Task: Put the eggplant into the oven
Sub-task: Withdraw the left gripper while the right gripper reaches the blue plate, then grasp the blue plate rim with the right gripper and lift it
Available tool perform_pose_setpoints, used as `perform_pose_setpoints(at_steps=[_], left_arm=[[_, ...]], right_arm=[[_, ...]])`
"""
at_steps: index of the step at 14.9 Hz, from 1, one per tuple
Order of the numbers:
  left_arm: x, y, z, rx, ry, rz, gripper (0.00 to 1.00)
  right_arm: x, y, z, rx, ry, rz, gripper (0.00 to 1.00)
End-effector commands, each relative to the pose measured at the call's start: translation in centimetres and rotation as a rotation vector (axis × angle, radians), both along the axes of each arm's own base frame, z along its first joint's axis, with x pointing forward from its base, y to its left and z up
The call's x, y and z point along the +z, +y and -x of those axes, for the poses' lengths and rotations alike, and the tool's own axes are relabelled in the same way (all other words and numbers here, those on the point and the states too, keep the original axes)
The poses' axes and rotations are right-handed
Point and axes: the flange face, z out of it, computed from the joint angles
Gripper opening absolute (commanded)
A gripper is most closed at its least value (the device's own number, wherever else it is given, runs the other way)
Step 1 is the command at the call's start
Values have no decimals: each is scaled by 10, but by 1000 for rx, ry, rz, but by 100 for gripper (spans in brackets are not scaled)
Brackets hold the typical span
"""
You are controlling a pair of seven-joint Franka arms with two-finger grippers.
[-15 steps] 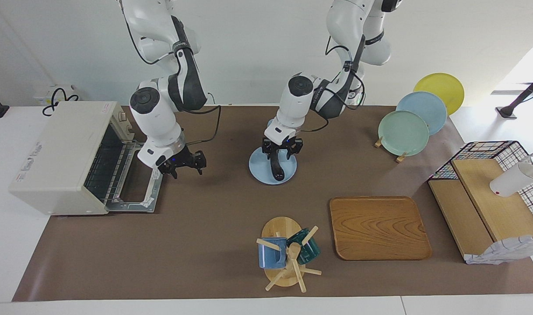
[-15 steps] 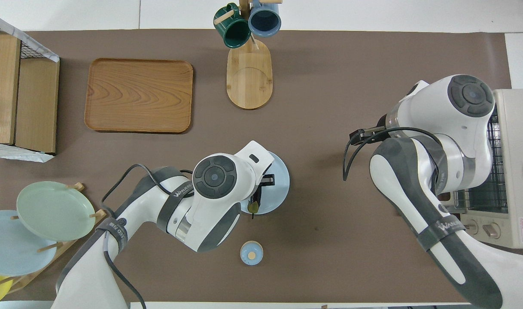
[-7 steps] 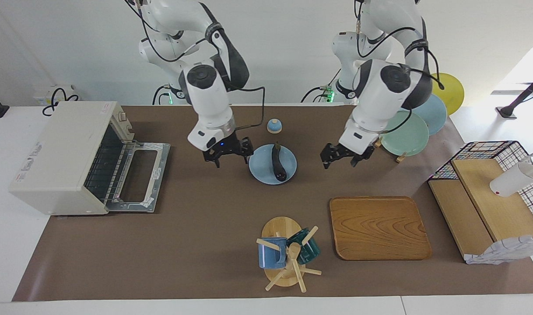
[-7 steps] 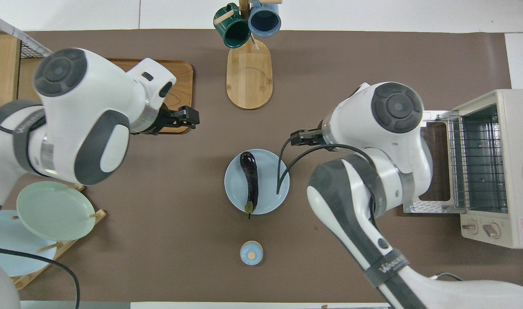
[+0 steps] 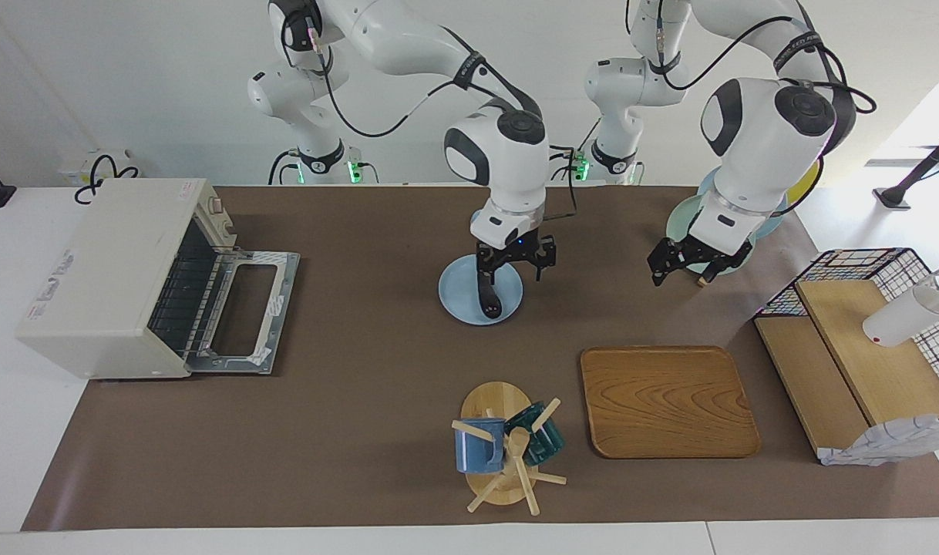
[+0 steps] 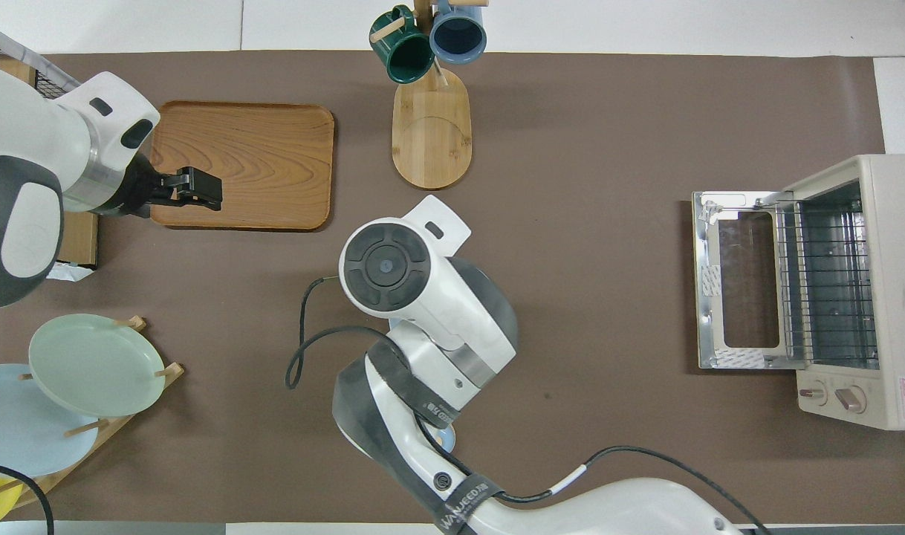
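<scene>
The dark purple eggplant (image 5: 487,299) lies on a pale blue plate (image 5: 454,297) mid-table. My right gripper (image 5: 514,271) hangs open well above the plate, not yet close to the eggplant. In the overhead view the right arm covers both eggplant and plate. The cream oven (image 5: 107,274) (image 6: 868,290) stands at the right arm's end of the table, its door (image 5: 242,308) (image 6: 735,290) folded down open and the wire rack showing. My left gripper (image 5: 679,274) (image 6: 206,189) is open and empty, in the air over the wooden tray's edge.
A wooden tray (image 5: 666,401) (image 6: 259,167) and a mug tree (image 5: 504,447) (image 6: 430,126) with two mugs sit farther from the robots than the plate. A plate rack (image 6: 96,364) and a wire basket with wooden shelves (image 5: 863,347) stand at the left arm's end.
The left gripper left the eggplant on the plate and drew back toward its own end. The right gripper moved from the oven's open door to over the plate.
</scene>
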Motion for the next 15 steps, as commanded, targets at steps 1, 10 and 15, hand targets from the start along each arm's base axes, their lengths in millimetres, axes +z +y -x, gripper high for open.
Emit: perform_pose_setpoints(at_steps=[1,10,15], left_arm=[[14,11,17,-52,29,-29,100],[33,12,48,-50,112,-48,100],[37,9,49,-61,102,-47,100]], right_arm=[[-32,4,10,-2,-19,-5,64],[-64,-9,37,13,-17,-7,40],[-71,-10,43,1,-29,-28,34]])
